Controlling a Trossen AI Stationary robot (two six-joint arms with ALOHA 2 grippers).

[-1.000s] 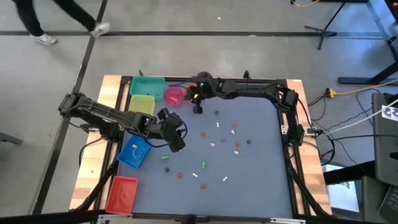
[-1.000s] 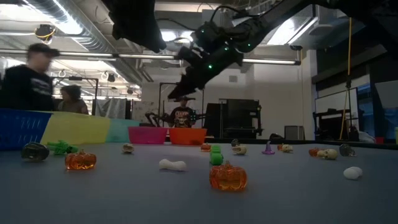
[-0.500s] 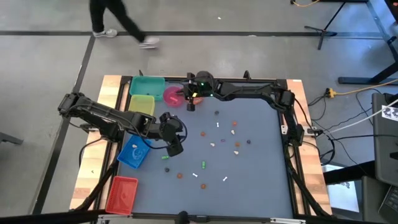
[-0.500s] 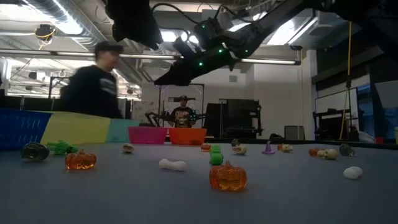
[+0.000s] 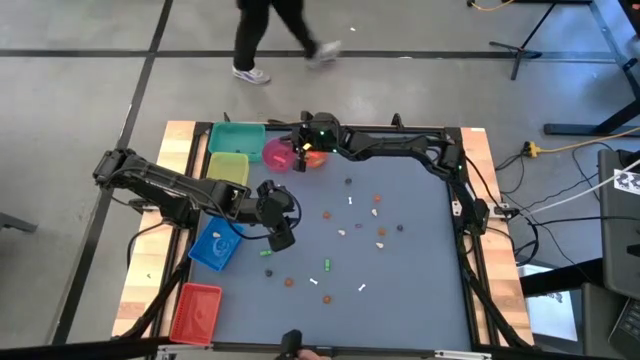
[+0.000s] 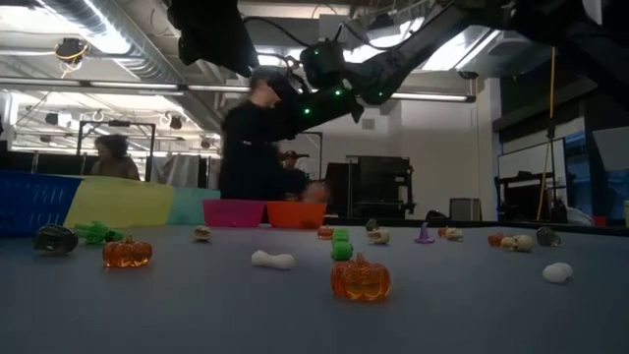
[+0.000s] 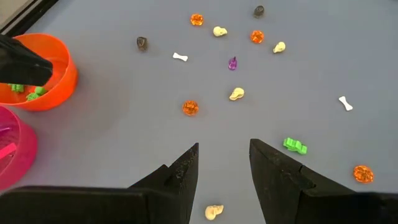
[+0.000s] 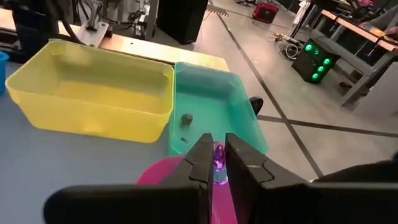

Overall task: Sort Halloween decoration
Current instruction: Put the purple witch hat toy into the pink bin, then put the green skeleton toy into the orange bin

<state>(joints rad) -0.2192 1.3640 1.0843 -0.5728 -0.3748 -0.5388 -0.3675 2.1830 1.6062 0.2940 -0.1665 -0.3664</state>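
Purple trinket (image 8: 218, 155) pinched in right end effector (image 8: 216, 163) above pink bowl (image 5: 279, 153), left end effector (image 7: 224, 163) open.

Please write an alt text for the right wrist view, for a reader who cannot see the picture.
The right gripper holds a small purple trinket between its jaws, above a pink bowl. Behind it stand a teal bin with one small trinket inside and a yellow bin, side by side on the table.

No readable text, label or number is shown anywhere. No brand is legible on bins or arms.
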